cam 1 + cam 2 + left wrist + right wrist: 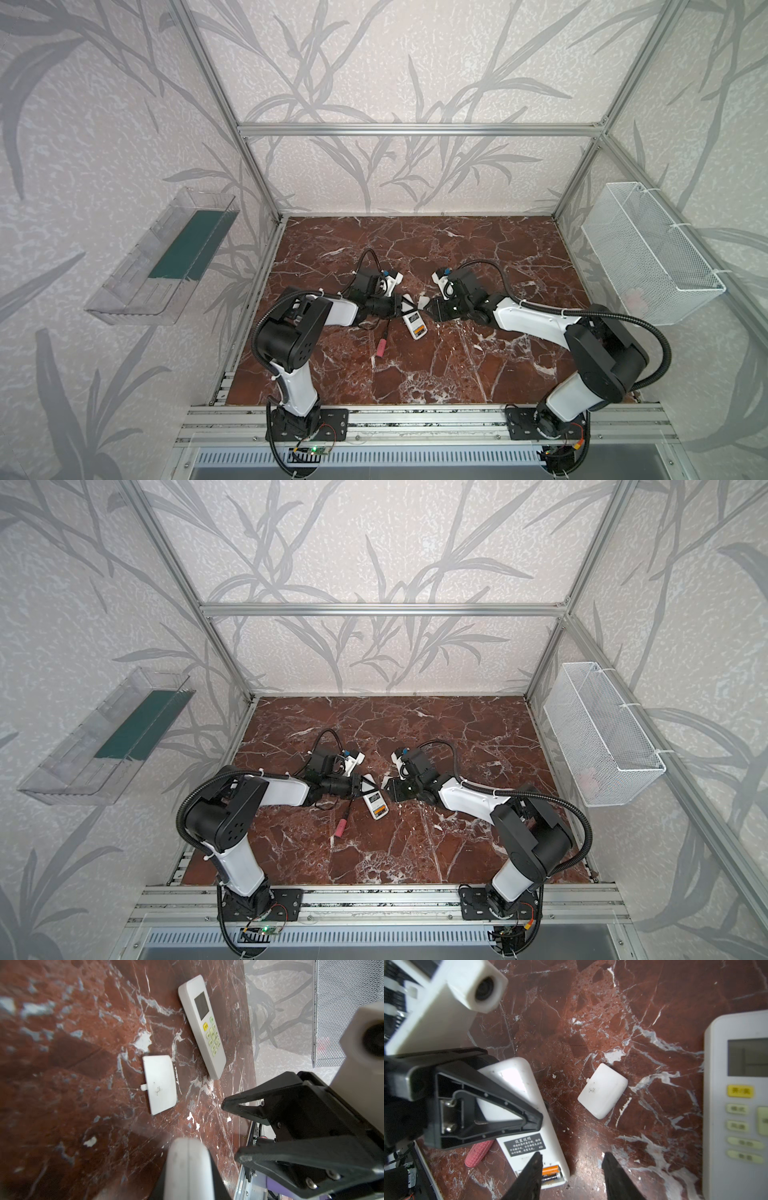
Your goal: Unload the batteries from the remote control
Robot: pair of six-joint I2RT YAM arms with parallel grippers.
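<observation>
Your left gripper [402,308] clamped the remote [512,1076]; in its open bay beside your spread right gripper [572,1154] lay light, slick batteries [550,1169], probably pinchable mid-barrel.

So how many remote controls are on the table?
2. A face-down remote, battery bay open, is gripped by the left hand at centre; a face-up remote lies beyond the loose battery cover, hidden in both top views.
</observation>
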